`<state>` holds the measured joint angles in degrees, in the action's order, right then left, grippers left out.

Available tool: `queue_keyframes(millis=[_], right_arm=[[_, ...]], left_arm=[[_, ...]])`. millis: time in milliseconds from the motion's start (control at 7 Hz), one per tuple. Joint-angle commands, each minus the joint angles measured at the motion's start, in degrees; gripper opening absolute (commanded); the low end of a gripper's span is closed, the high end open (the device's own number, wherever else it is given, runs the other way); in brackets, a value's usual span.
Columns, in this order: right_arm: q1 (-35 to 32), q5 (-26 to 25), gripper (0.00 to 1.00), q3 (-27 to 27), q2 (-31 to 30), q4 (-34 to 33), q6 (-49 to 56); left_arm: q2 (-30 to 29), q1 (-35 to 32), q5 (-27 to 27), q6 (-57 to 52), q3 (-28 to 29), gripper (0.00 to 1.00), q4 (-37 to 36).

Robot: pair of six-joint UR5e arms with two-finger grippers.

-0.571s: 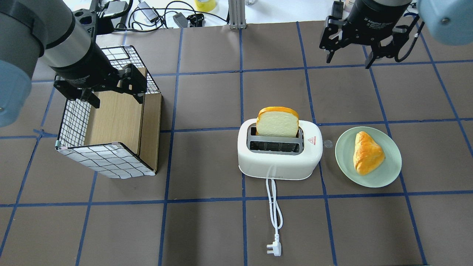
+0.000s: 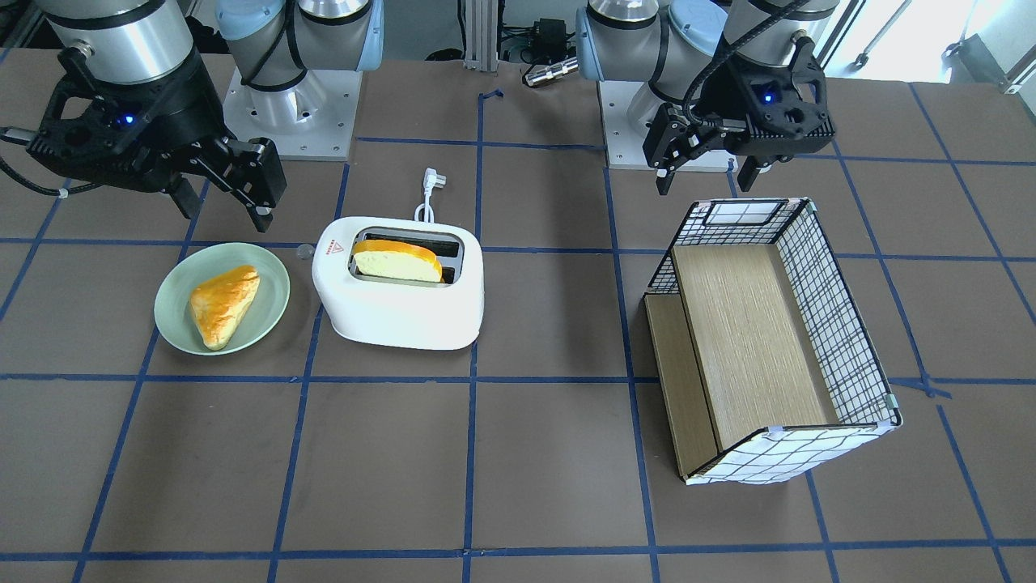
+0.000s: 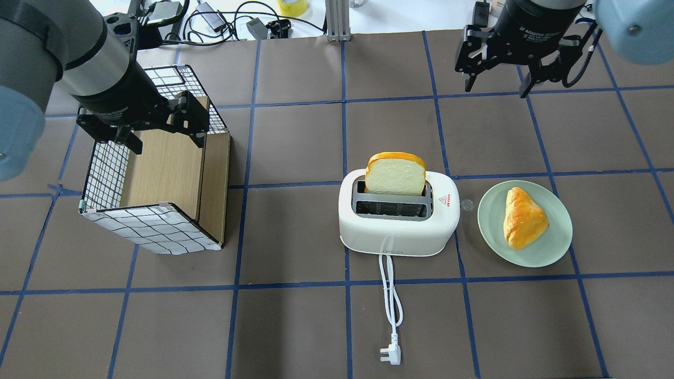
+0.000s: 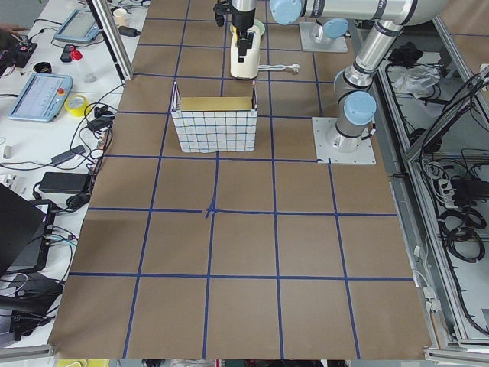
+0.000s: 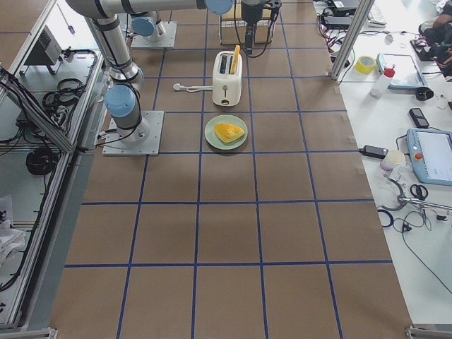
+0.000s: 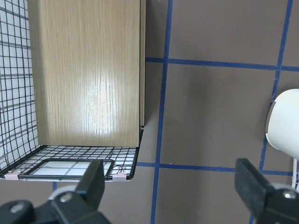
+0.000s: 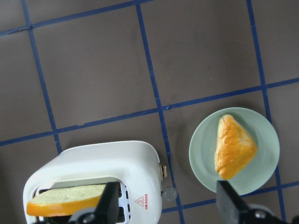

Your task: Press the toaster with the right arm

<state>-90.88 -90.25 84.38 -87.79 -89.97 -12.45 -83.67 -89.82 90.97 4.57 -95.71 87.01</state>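
Note:
The white two-slot toaster (image 3: 397,221) stands mid-table with a bread slice (image 3: 396,174) upright in its far slot; its cord and plug (image 3: 390,355) trail toward the near edge. It also shows in the front view (image 2: 398,283) and the right wrist view (image 7: 96,172). My right gripper (image 3: 497,84) is open and empty, high above the table beyond the green plate (image 3: 558,239), well apart from the toaster; in the front view (image 2: 218,206) it hangs over the plate's far side. My left gripper (image 3: 166,142) is open and empty over the wire basket (image 3: 152,231).
The green plate (image 2: 174,324) holds a triangular pastry (image 3: 522,218) right of the toaster. A small clear knob (image 3: 466,205) lies between toaster and plate. The checked wire basket with a wooden insert (image 2: 753,340) lies on its side at the left. Cables lie beyond the far table edge.
My right gripper has shifted very slightly; the toaster, bread, plate and left arm have not moved.

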Motion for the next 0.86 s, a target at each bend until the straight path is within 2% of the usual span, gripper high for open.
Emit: queue_keyframes(millis=[0,143,286,714], right_arm=[[0.09,0.6,0.31,0.09,0.08,3.9,0.14],[0.96,4.0,0.07,0.44,0.34,5.4,1.45],[2.01,8.82,0.0,1.57,1.04,7.42,2.85],[6.05,9.66,0.0,5.96,1.04,7.97,14.17]], left_arm=[[0.0,0.0,0.0,0.0,0.0,1.0,0.0],[0.0,0.0,0.0,0.0,0.0,1.0,0.0],[0.0,0.0,0.0,0.0,0.0,1.0,0.0],[0.0,0.0,0.0,0.0,0.0,1.0,0.0]])
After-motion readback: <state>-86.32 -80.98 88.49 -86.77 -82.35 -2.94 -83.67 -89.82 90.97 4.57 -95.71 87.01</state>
